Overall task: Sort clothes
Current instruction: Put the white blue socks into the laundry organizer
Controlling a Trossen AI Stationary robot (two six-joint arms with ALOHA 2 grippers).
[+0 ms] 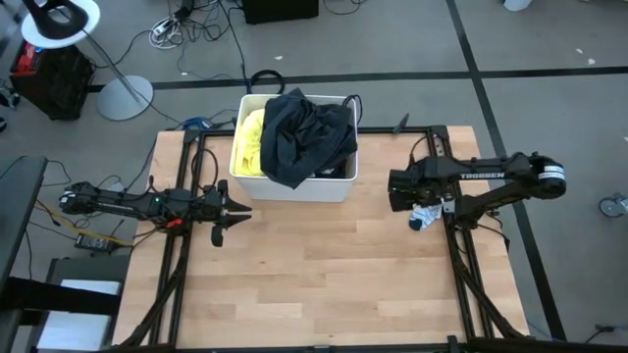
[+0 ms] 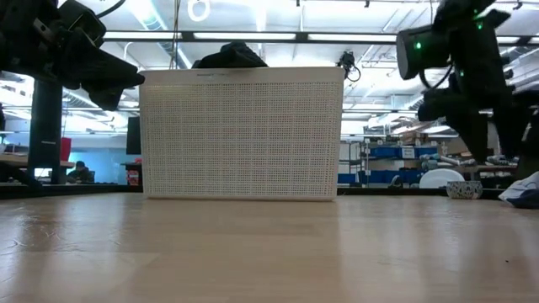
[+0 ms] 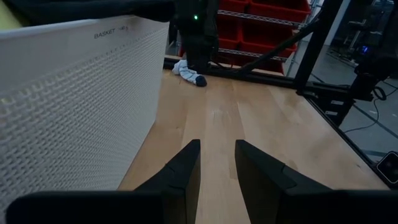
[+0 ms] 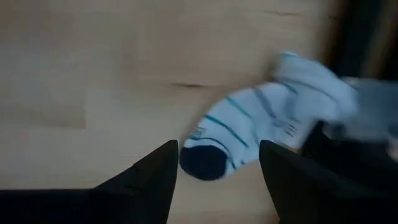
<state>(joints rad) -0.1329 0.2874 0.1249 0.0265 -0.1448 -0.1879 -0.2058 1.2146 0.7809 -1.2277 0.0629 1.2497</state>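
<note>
A black garment (image 1: pixel 306 135) and a yellow garment (image 1: pixel 251 142) lie heaped in the white bin (image 1: pixel 294 186) at the table's far middle, the black one draped over its rim. A white sock with teal stripes and a dark toe (image 4: pixel 249 134) lies on the table at the right (image 1: pixel 424 219); it also shows in the left wrist view (image 3: pixel 189 71). My right gripper (image 4: pixel 217 152) is open and points down just above the sock's toe end (image 1: pixel 429 208), its fingers on either side of it, not touching. My left gripper (image 3: pixel 217 165) is slightly open and empty, held level left of the bin (image 1: pixel 234 208).
The bin's perforated near wall (image 2: pixel 242 135) stands across the middle of the table. Bare wood lies in front of it (image 1: pixel 324 275). Black frame rails (image 1: pixel 461 265) run along the table's left and right sides. Cables and a lamp stand (image 1: pixel 123 93) are on the floor beyond.
</note>
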